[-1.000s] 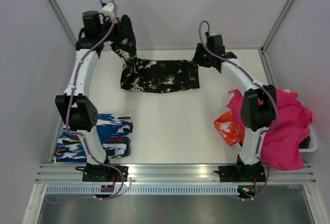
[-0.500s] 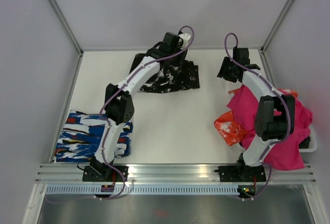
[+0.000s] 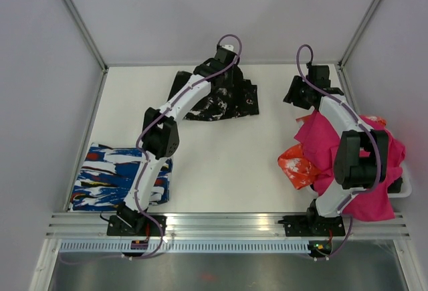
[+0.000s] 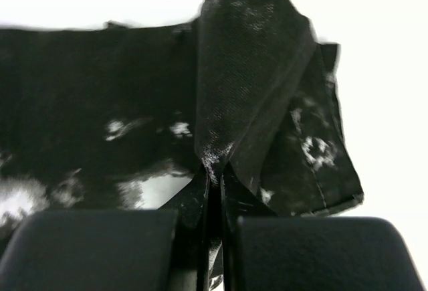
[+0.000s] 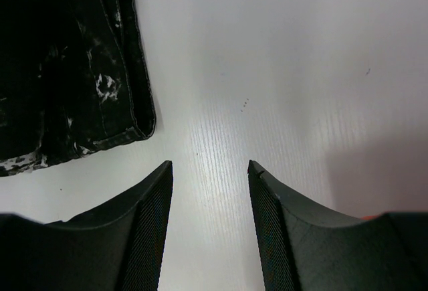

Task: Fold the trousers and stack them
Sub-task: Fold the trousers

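Observation:
The trousers (image 3: 221,100), black with white splatter, lie folded at the back middle of the table. My left gripper (image 3: 231,70) is over their right part, shut on a raised fold of the trousers (image 4: 247,70). In the left wrist view that fold rises in a peak from between the closed fingers. My right gripper (image 3: 294,95) hovers to the right of the trousers, open, with only bare table between its fingers (image 5: 150,201). The trousers' hem (image 5: 73,70) shows at the upper left of the right wrist view.
A folded blue, white and red garment (image 3: 120,176) lies at the front left. A magenta cloth (image 3: 364,164) and an orange-red cloth (image 3: 295,165) are heaped at the right over a white tray (image 3: 400,189). Walls enclose the table.
My left arm swung from the back left corner across to the right, carrying one end of the trousers over the rest. My right gripper drew back to the right, away from the trousers.

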Robot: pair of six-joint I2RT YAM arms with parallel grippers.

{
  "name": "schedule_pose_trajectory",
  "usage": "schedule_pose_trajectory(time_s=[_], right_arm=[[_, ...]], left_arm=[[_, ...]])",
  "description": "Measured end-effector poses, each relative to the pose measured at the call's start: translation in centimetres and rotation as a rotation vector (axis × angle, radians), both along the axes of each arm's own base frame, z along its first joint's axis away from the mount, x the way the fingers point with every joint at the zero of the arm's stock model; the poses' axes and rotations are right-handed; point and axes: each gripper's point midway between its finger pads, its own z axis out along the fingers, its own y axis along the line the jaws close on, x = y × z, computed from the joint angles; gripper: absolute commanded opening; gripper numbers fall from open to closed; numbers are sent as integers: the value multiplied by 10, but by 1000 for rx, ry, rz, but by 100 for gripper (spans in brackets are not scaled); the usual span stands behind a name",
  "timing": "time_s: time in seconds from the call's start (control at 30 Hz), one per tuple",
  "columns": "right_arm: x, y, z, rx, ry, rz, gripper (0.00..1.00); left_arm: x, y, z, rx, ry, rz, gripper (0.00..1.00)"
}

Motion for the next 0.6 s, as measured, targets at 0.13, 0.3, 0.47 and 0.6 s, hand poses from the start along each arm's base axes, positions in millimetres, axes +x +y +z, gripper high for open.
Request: schedule_pose_trajectory(time_s=[0.13, 0.3, 0.47, 0.6], right_arm=[[2, 4, 2, 16, -12, 14, 56], [2, 4, 2, 18, -12, 17, 56], [0, 4, 0, 18, -9, 17, 56], [0, 4, 0, 19, -11, 17, 56]], left_arm=[[2, 11, -2, -9, 11, 101, 2], [5, 27, -3, -14, 19, 175, 2], [23, 77, 9, -29, 12, 272, 2], [35, 103, 32, -64, -29, 341, 2]])
